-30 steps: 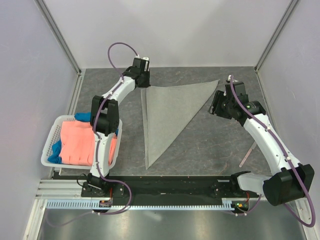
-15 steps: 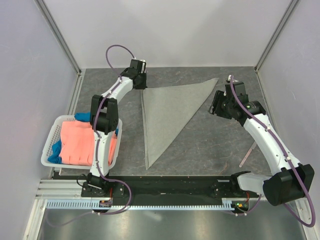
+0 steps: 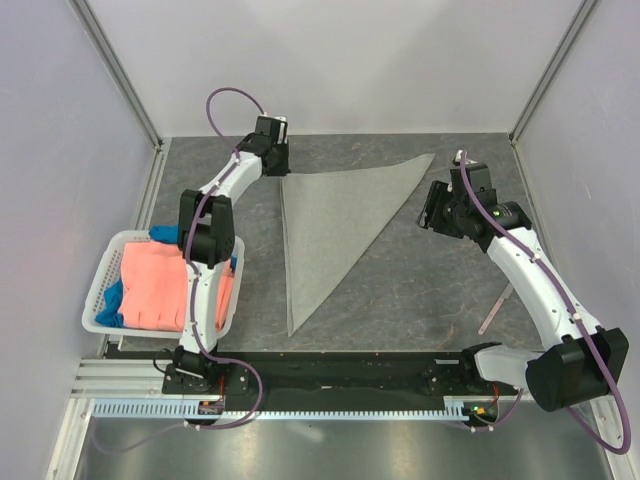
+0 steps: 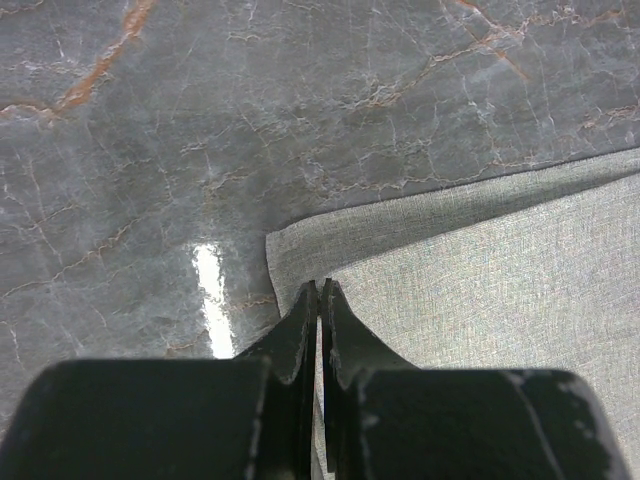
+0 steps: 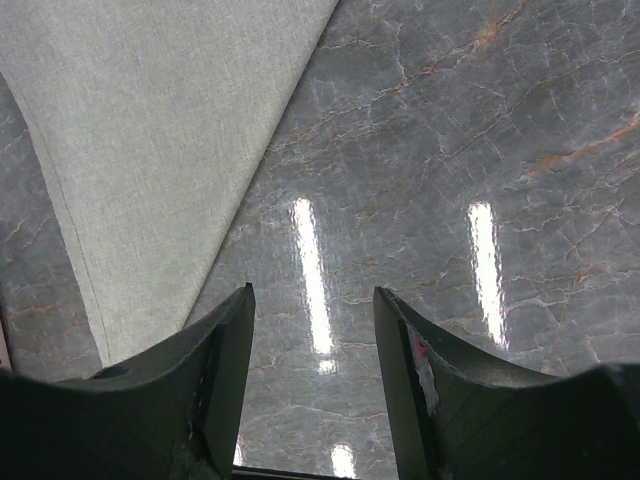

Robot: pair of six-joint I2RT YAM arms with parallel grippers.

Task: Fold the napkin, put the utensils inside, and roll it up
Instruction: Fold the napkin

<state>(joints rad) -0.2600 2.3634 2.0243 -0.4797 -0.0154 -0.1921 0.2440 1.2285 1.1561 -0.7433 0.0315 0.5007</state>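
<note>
At left gripper (image 4: 320,290) pinched fingertips (image 4: 305,315) — napkin (image 4: 480,300) corner.

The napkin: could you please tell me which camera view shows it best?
The top external view: it shows the whole napkin, folded into a triangle. The left wrist view catches only one corner at the left pincer; the right wrist view only a part.

The left arm (image 3: 215,190) is stretching far forward, its left claw (image 4: 320,295) pinching fully closed; the right claw (image 5: 312,300) is hovering with jaws apart.
</note>
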